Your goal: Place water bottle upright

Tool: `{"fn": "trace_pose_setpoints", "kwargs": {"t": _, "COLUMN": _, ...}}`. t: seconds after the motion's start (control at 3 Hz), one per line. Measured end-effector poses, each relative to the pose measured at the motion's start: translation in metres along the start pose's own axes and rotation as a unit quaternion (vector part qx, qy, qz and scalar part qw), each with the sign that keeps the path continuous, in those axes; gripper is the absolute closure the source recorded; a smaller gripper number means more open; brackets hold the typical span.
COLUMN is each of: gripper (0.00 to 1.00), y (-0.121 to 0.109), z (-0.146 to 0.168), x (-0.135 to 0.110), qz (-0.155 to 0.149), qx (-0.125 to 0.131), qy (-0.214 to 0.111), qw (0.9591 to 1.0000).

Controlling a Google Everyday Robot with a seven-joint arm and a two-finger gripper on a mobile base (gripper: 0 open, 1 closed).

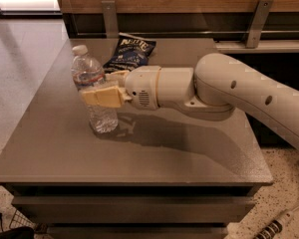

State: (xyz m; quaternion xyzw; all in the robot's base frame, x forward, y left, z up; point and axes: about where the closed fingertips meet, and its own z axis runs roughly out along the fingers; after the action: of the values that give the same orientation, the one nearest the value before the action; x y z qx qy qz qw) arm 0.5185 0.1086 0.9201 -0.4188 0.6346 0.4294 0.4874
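Gripper [97, 86] clasping water bottle [103, 117]; chip bag [132, 52] behind; table [179, 156] front open.
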Motion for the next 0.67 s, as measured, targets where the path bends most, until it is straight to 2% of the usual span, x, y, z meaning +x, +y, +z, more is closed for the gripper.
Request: {"fn": "trace_pose_setpoints", "kwargs": {"t": 0.67, "gripper": 1.00, "y": 0.0057, "z": 0.0001, "x": 0.0159, "qz": -0.017, "qx": 0.029, "qy": -0.043, "qw": 0.9985}}
